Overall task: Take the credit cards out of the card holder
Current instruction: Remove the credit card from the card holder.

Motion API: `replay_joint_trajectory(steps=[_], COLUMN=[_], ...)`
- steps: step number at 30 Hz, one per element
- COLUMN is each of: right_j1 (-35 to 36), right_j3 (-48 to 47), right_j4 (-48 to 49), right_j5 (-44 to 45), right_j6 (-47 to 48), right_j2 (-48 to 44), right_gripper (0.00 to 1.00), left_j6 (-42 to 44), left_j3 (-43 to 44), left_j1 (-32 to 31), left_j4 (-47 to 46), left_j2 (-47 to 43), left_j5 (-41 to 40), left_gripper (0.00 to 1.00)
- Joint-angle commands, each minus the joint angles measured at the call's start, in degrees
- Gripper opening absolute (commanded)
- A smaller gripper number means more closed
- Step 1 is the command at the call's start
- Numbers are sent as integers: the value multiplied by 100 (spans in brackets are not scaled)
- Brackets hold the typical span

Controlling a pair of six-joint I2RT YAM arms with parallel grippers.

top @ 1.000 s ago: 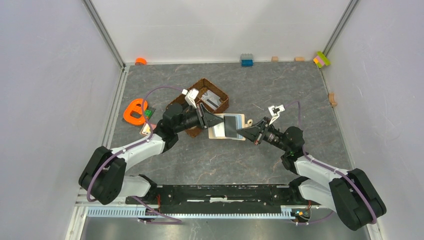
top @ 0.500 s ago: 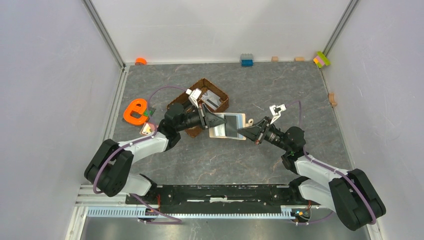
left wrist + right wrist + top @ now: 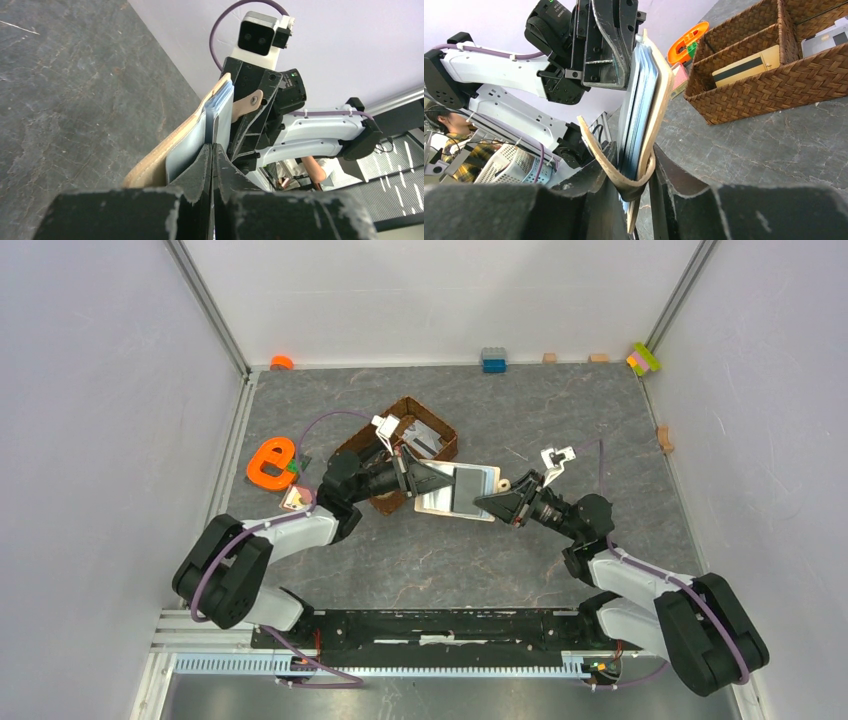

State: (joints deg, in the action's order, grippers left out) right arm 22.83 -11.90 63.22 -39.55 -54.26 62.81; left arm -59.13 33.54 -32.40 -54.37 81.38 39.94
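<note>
The beige card holder (image 3: pixel 458 490) hangs off the table between my two grippers, its grey sleeves facing up. My left gripper (image 3: pixel 432 480) is shut on a thin sheet among the sleeves (image 3: pixel 220 107); I cannot tell whether it is a sleeve or a card. In the left wrist view the holder's tan cover (image 3: pixel 160 155) lies left of the left gripper (image 3: pixel 212 147). My right gripper (image 3: pixel 636 150) presses from both sides on the holder's tab end (image 3: pixel 644 120), with the strap loop squeezed between its fingers. A cream credit card (image 3: pixel 744 67) lies in the basket.
The brown wicker basket (image 3: pixel 372 502) stands just behind the left gripper, and a grey card (image 3: pixel 824 40) lies in its far compartment. An orange letter toy (image 3: pixel 268 462) and a small pinkish card (image 3: pixel 293 498) lie left of it. Small blocks (image 3: pixel 493 360) line the back wall.
My left gripper has closed on the inside of the holder. My right gripper's jaws have widened a little round the tab end. The holder has barely shifted sideways.
</note>
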Motion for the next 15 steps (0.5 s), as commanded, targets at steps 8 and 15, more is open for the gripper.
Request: replay_joint_trajectory(steps=[8, 15], right_j1=[-120, -274], right_j3=[-26, 58], right_j4=[1000, 1091], right_j5=[-202, -203], right_j6=[-448, -565], right_j2=[199, 204], right_gripper=[7, 0], left_j6=[-289, -108], left_j3=[-5, -25], left_j1=[-30, 13], left_j4=[-524, -175], left_j2=[69, -33], left_j5=[221, 60], left_gripper=[2, 2])
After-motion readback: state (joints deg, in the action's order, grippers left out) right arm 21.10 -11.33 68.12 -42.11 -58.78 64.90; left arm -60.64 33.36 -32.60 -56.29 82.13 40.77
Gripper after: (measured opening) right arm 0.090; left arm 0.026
